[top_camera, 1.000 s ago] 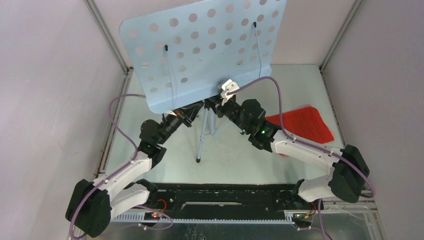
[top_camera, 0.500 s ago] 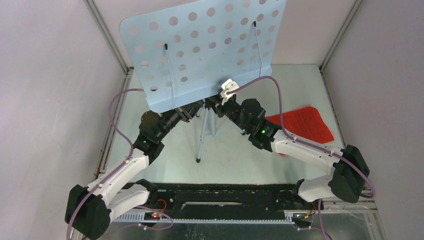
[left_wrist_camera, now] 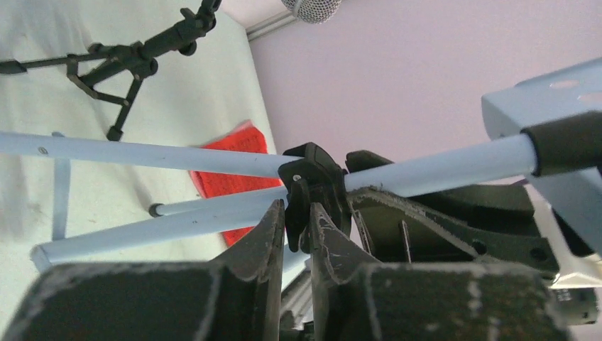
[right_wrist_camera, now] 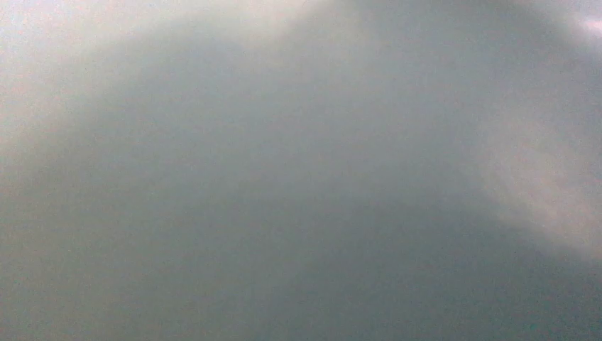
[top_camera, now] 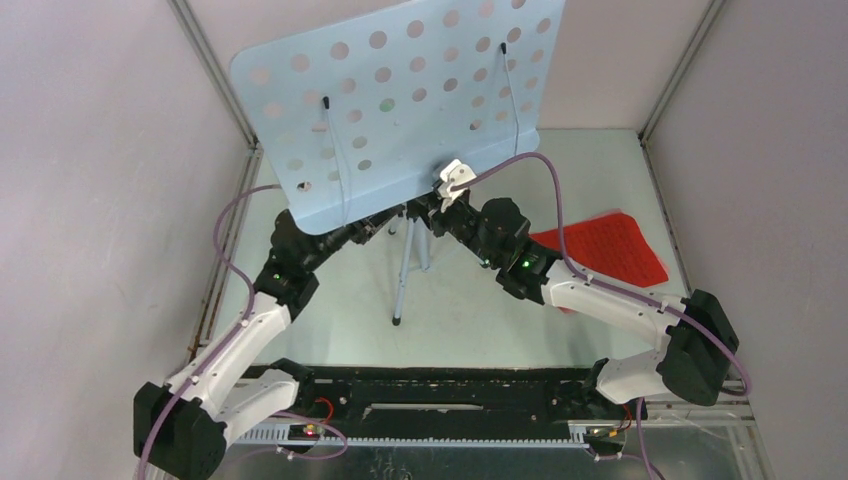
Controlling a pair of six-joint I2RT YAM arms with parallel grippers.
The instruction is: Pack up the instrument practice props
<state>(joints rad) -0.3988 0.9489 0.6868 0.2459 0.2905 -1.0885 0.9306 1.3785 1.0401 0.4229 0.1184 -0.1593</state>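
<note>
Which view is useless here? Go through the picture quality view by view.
Top external: evenly lit, sharp, no glare on the music desk. Left wrist: left gripper and black clamp sharp, red sheet soft. Right wrist: useless, uniform grey blur.

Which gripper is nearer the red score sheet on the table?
Right. The right gripper is at the top of the tripod, on the same side as the red score sheet. The left gripper is on the tripod's far side, farther off.
</note>
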